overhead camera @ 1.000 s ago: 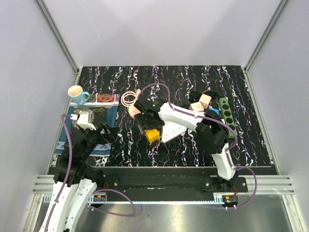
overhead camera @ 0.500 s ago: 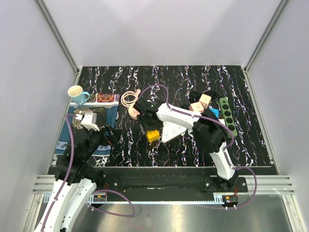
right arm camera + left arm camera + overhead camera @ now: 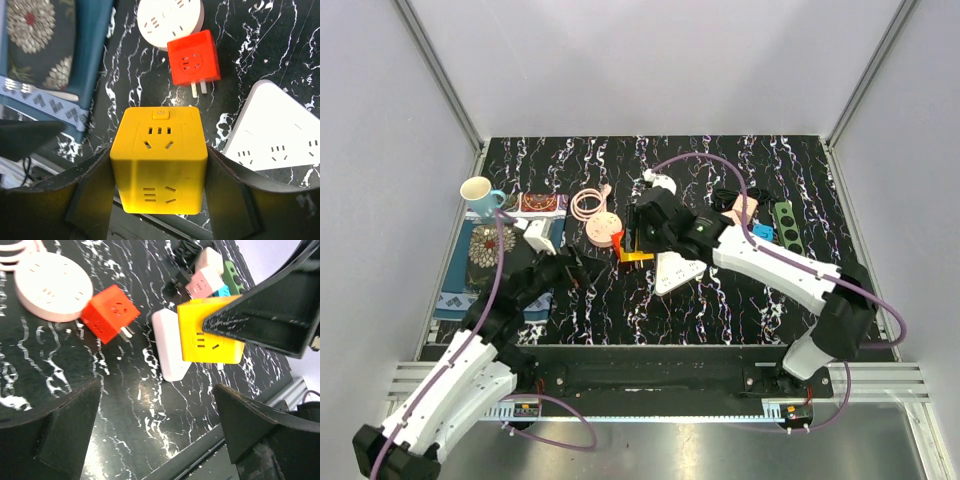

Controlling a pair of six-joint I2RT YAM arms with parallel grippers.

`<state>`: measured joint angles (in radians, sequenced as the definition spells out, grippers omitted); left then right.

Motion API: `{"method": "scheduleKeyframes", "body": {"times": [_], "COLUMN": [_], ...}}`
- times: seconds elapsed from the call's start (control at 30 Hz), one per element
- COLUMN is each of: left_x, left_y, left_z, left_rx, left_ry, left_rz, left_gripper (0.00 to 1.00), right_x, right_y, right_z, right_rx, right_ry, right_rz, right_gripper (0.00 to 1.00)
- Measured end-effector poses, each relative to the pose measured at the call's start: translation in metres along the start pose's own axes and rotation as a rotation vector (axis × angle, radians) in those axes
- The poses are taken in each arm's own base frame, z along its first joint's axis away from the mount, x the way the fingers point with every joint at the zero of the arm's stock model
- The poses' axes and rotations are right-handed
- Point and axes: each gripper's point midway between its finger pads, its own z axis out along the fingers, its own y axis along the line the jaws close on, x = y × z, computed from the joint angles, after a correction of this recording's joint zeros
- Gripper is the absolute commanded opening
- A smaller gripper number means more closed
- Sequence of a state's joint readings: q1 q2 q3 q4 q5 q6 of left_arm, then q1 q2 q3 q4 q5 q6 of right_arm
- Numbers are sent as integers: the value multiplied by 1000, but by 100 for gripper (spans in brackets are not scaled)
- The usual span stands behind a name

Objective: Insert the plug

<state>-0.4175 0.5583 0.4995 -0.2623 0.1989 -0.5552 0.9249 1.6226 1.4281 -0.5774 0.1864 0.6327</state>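
Observation:
My right gripper (image 3: 637, 250) is shut on a yellow socket cube (image 3: 159, 157), held above the table; the cube also shows in the top view (image 3: 638, 259) and the left wrist view (image 3: 210, 337). A red cube plug (image 3: 194, 57) with two prongs lies on its side on the table beside a round pink socket (image 3: 170, 20). A white power strip (image 3: 280, 135) lies just right of the yellow cube. My left gripper (image 3: 156, 390) is open and empty, high over the table left of the cube, also seen in the top view (image 3: 584, 270).
A patterned blue cloth (image 3: 500, 255) and a blue mug (image 3: 480, 193) are at the left. A pink cable coil (image 3: 587, 203) lies behind the round socket. Pink cubes (image 3: 740, 212), a black cable (image 3: 730, 195) and a green power strip (image 3: 787, 232) are at the right.
My right arm has swung round and lifted the yellow cube up. My left gripper has moved right toward the middle. The red cube plug is now uncovered.

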Motion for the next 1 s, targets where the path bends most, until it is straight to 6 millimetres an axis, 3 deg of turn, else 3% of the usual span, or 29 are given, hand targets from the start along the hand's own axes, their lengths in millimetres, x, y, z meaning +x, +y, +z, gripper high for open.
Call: {"method": "scheduleKeyframes", "body": {"times": [0.2, 0.37, 0.63, 1.0], "left_x": [16, 8, 6, 1], "left_y": [-27, -50, -84, -107], "left_z": [25, 38, 58, 68], "left_rx": [76, 132, 225, 314], "left_ry": [58, 8, -30, -48], "left_rz": [8, 9, 4, 9], "left_gripper": [99, 99, 99, 99], "right_x": [-11, -13, -38, -42], "right_y": [-5, -15, -12, -15], "right_z": [-18, -33, -65, -72], "right_rx": [-35, -43, -105, -135], "right_ry": [-118, -188, -312, -357], "right_rz": [91, 163, 284, 354], "right_gripper": [6, 6, 6, 6]}}
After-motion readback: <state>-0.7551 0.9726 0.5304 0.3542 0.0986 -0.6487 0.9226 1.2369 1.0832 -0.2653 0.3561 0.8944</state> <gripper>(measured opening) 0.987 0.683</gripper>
